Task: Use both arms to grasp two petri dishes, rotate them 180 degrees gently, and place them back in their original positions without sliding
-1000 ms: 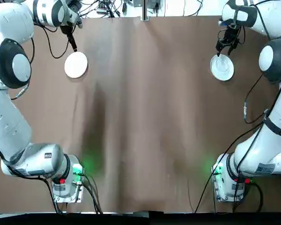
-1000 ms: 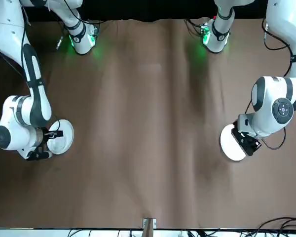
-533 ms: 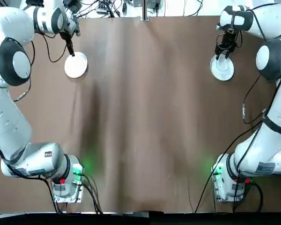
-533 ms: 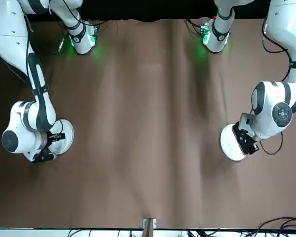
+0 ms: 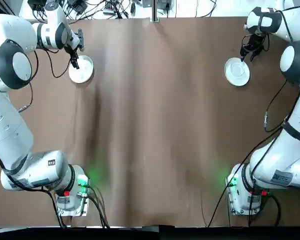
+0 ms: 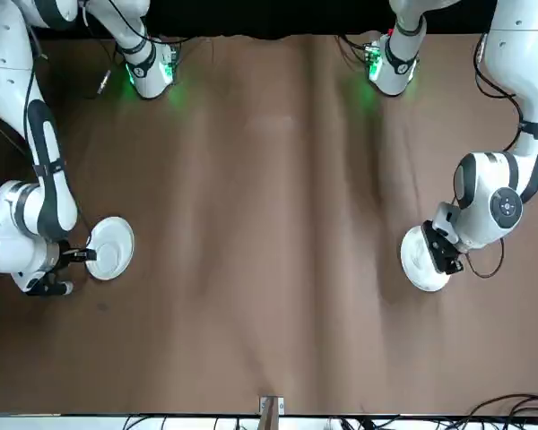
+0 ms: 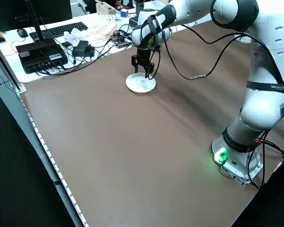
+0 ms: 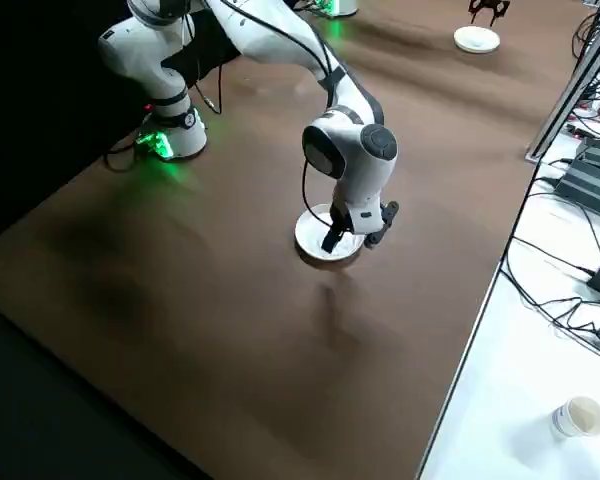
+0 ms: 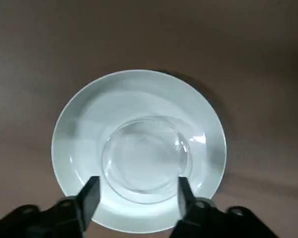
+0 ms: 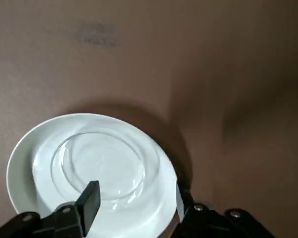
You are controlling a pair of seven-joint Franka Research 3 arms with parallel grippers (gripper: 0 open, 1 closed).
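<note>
Brown sheeting with soft creases covered the tabletop (image 5: 150, 125). Left arm (image 5: 12, 125) and right arm (image 5: 290, 145), smooth white shells with dark joint bands, reached to its far side. Both dishes rested unlifted, one per plate; completion of the 180-degree rotation could not be determined. If it was outstanding, grasp, turn and placement remained; otherwise, only withdrawal. Left plate (image 9: 79, 139) and right plate (image 10: 25, 183) were round, white and glossy, with raised rims. Left dish (image 9: 146, 158) and right dish (image 10: 102, 166) were clear, shallow discs. Left jaws stood open near the left dish; right jaws, partly closed, had stopped against the right plate's rim.
</note>
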